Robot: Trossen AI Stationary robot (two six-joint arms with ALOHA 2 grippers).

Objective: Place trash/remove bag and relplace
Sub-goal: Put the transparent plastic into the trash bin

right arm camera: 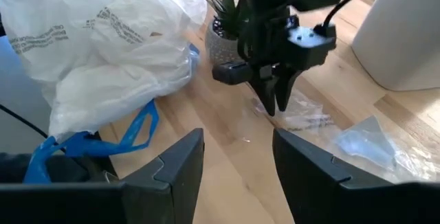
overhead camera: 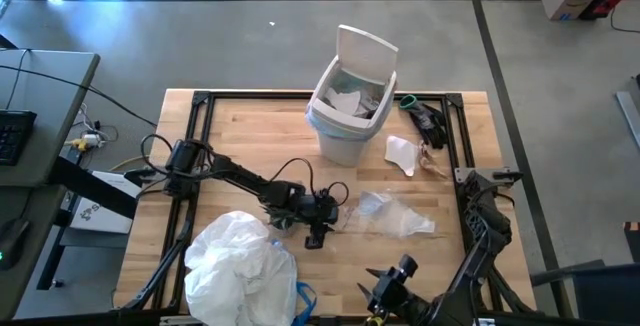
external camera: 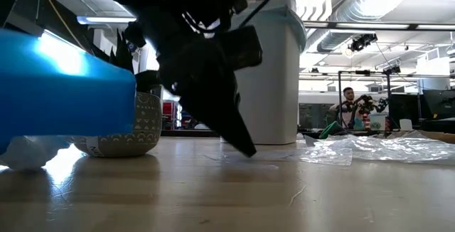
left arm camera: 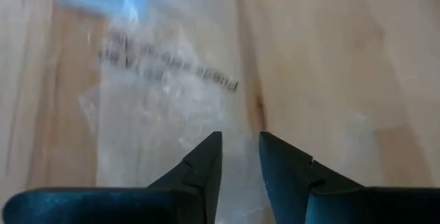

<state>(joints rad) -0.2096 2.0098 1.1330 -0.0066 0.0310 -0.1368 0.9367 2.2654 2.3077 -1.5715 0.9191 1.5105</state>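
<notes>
My left gripper (overhead camera: 318, 234) points down at the table's middle, fingers open a narrow gap (left arm camera: 240, 148), tips at the edge of a clear crinkled wrapper (overhead camera: 395, 216) with printed text (left arm camera: 165, 93). A white paper scrap (overhead camera: 402, 154) lies near the white flip-lid bin (overhead camera: 345, 131), which holds pale crumpled material. A big crinkled whitish plastic bag (overhead camera: 240, 266) with blue ties (right arm camera: 137, 131) lies on the table's near left. My right gripper (overhead camera: 383, 288) waits open (right arm camera: 237, 148) at the near edge, holding nothing. My left gripper comes at the clear wrapper's near-left edge (right arm camera: 302, 121) from above, pointing down, one finger (left arm camera: 206, 165) on either side of a strip of it. Whether the tips touch the plastic or the table, I cannot tell. The wrapper lies flat on the table.
A small green spiky potted plant (overhead camera: 283, 216) stands right beside my left gripper, between it and the big bag. A dark and green item (overhead camera: 428, 121) lies at the far right corner. A black frame (overhead camera: 200, 101) borders the table. Bare wood shows between bin and wrapper.
</notes>
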